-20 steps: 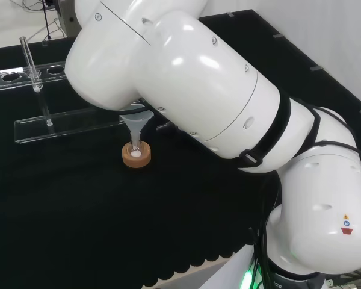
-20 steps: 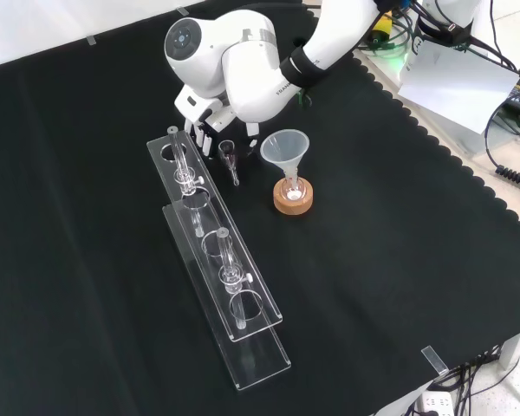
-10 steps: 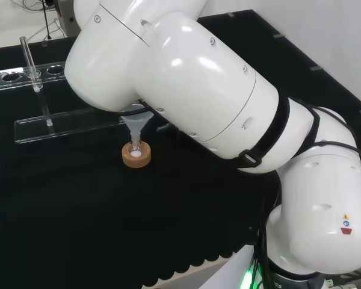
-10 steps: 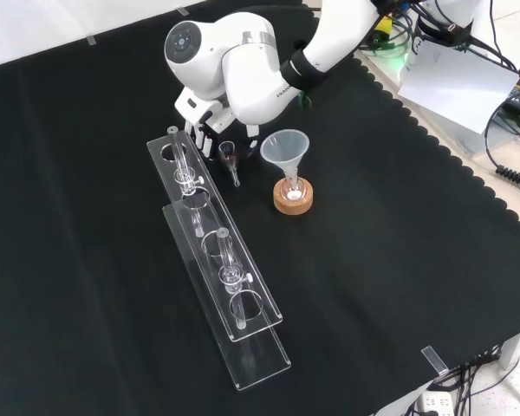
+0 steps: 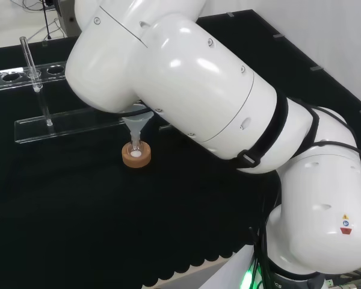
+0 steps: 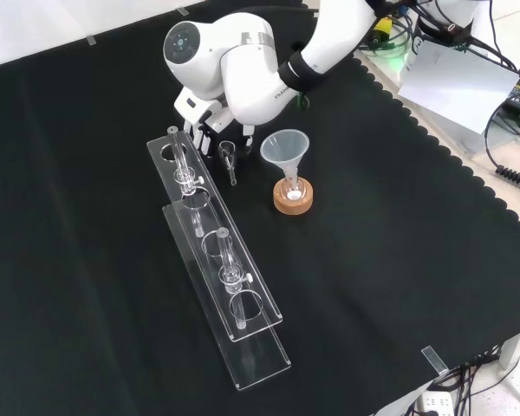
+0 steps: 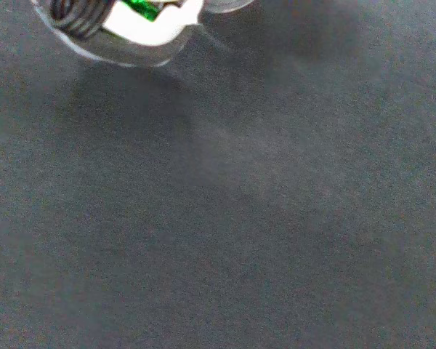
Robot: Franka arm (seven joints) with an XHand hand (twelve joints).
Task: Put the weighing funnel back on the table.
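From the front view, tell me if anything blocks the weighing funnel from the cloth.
Nothing visible does. The weighing funnel is beside the hand, with bare cloth around it, between the rack and the funnel, apart from both.

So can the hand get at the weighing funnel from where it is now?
Probably yes. In the front view the weighing funnel lies on the cloth right next to the hand, between the clear rack and the funnel, with nothing over it. The rack is close, though.
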